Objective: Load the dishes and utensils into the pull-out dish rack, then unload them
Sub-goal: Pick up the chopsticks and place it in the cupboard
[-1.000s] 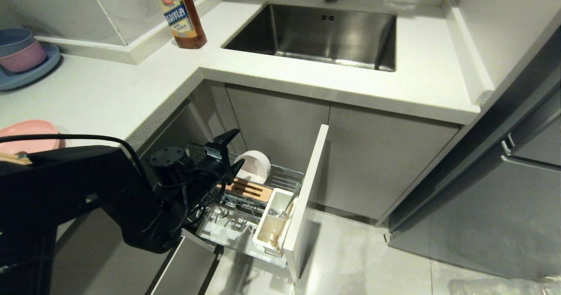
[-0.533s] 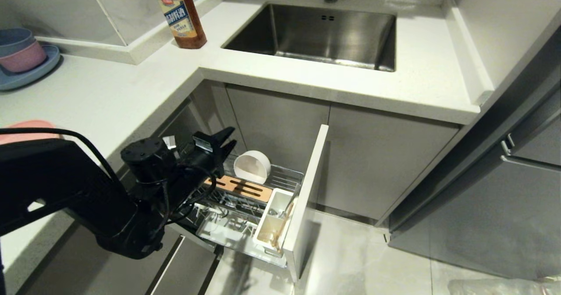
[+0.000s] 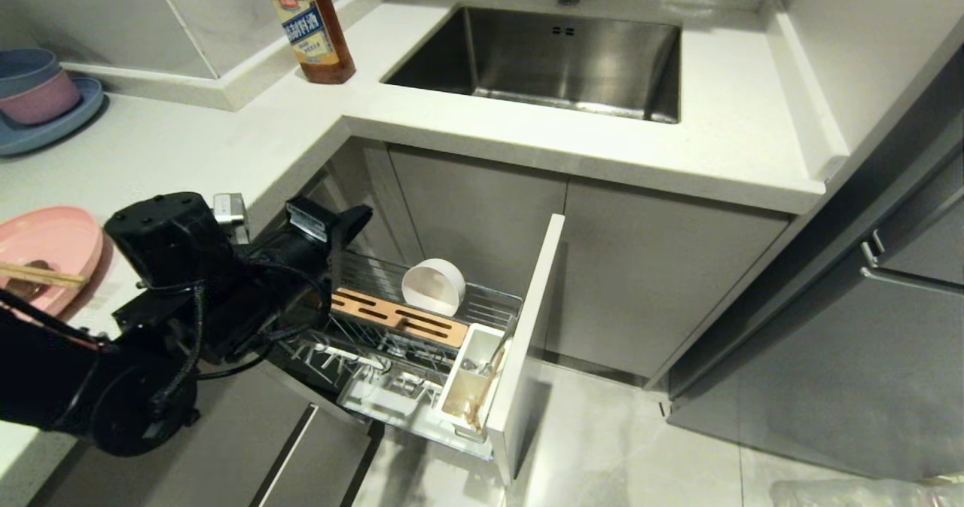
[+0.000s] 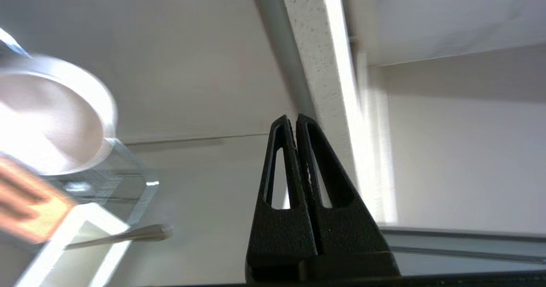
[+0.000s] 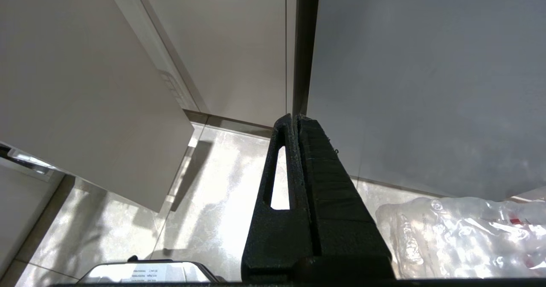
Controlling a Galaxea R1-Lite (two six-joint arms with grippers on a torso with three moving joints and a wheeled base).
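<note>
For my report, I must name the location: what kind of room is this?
Most likely a home kitchen: a steel sink set in a white countertop, and a pull-out dish rack holding a bowl.

A home kitchen: steel sink (image 3: 557, 59), white countertop (image 3: 226, 145), grey cabinets (image 3: 482, 221).

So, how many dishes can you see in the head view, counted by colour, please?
Pink: 2, the oval plate and a small bowl.
Blue: 2, a round plate and a small bowl.
White: 1, the bowl in the dish rack.
Total: 5
</note>
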